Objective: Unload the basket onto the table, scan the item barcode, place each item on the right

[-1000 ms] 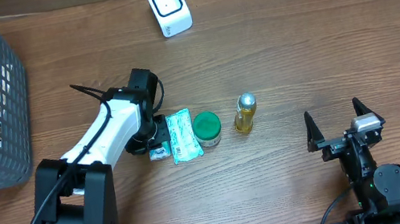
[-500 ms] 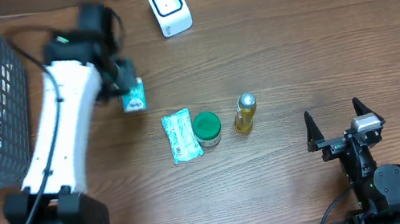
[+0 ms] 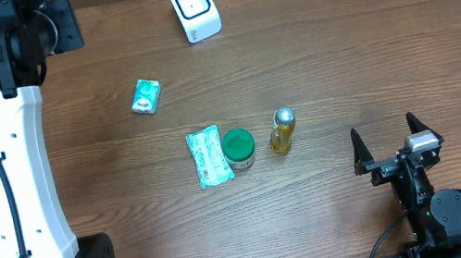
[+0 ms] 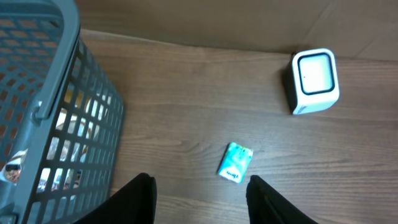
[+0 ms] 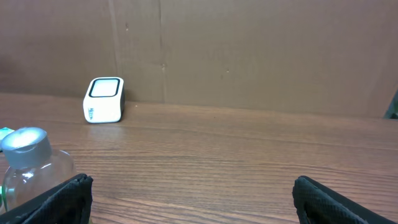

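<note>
One small teal rectangular packet is, as I judge, the item to scan. It lies flat on the brown wooden table, free of any finger, between the grey plastic mesh basket and the white box-shaped scanner with a dark window, well apart from both. The left gripper hangs high above the packet with its two black fingers apart and nothing between them. The right gripper rests at the near right side, also wide apart and empty. The step in hand seems to be to draw the left arm away and leave the packet on the table. To pick the packet up, the left arm should come straight down over the packet and turn the wrist so that the fingers close across the short width, on the two long edges, low against the table because the packet is thin. The printed face should stay uncovered; where the barcode sits I cannot tell. In the overhead view the long axis runs nearly from the far edge to the near edge, leaning a little, with the far end toward the scanner's side. The near end carries a pale patch.
</note>
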